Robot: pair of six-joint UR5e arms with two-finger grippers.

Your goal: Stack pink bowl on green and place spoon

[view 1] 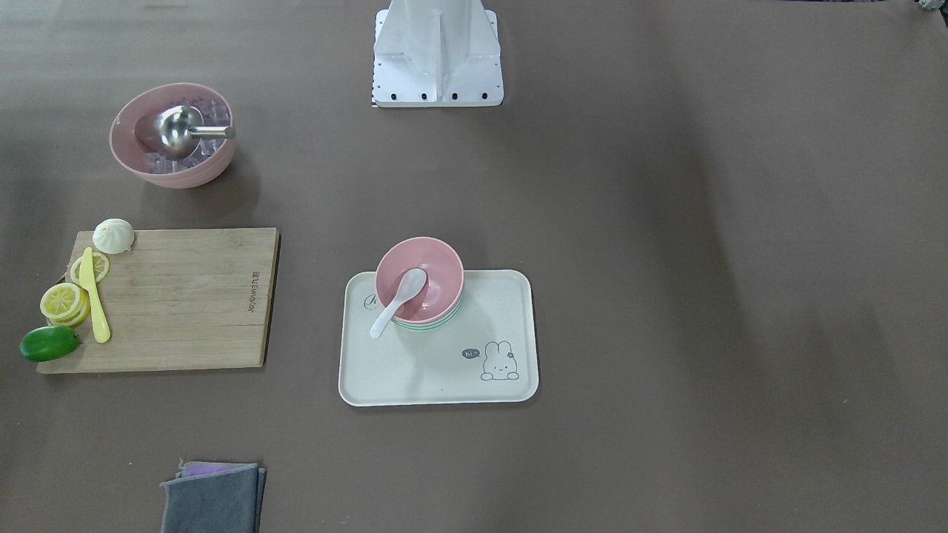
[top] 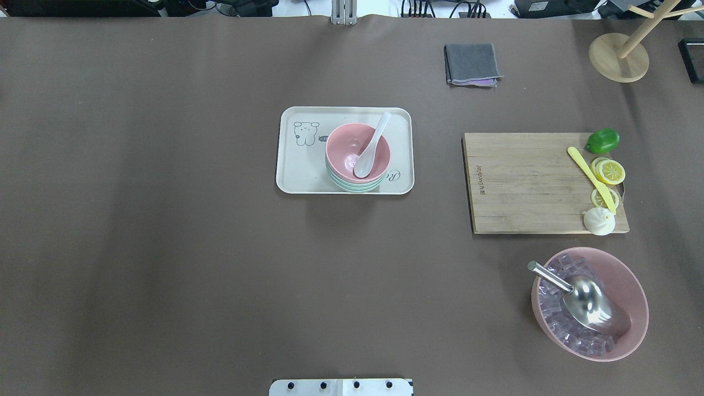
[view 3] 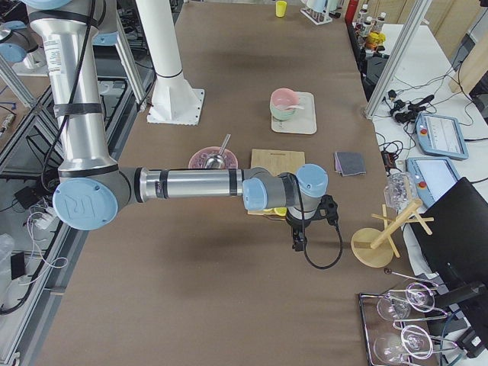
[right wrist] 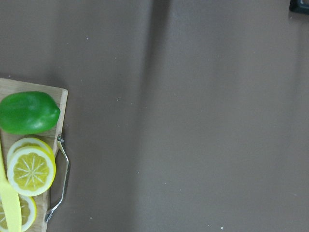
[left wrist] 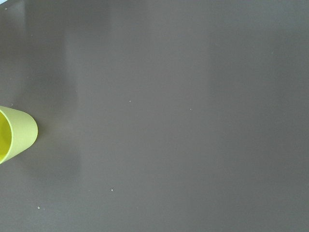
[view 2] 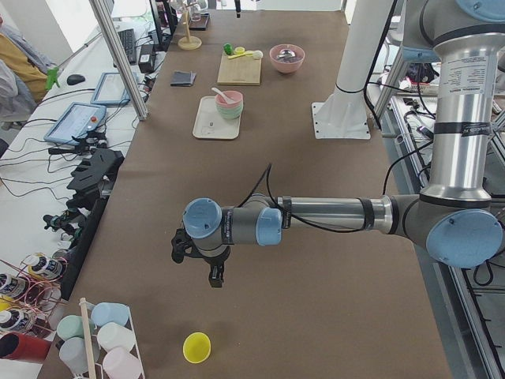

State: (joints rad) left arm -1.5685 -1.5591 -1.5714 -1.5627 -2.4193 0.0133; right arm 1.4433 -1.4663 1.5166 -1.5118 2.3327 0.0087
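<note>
Left gripper [view 2: 213, 278]: it hangs well above the bare table [view 2: 316, 316] at the robot's left end, near a yellow cup [left wrist: 14, 133]. Only the side camera shows it, so I cannot tell if the fingers are apart or closed.
Right gripper [view 3: 297, 242]: it points down just past the cutting board [top: 528, 181], close to the lime [right wrist: 29, 112] and the lemon slices [right wrist: 30, 169]. It too shows only from the side, so I cannot tell its state.
Both arms: they are stretched out toward opposite ends of the table, well apart from the tray [view 1: 444, 370].
Pink bowl [view 1: 419, 280]: it sits upright inside the green bowl [top: 352, 187] on the tray. Only thin green rims show under it, perhaps more than one; I cannot count them.
Spoon [view 1: 396, 302]: its scoop lies inside the pink bowl, and its handle leans over the rim and points out above the tray.
Step in hand: I judge both parts of the task done, the stacking and the spoon.
Next move: it seems that nothing is left to grasp. The arms only need to keep away from the tray, because a touch on the handle could tip the spoon out.
</note>
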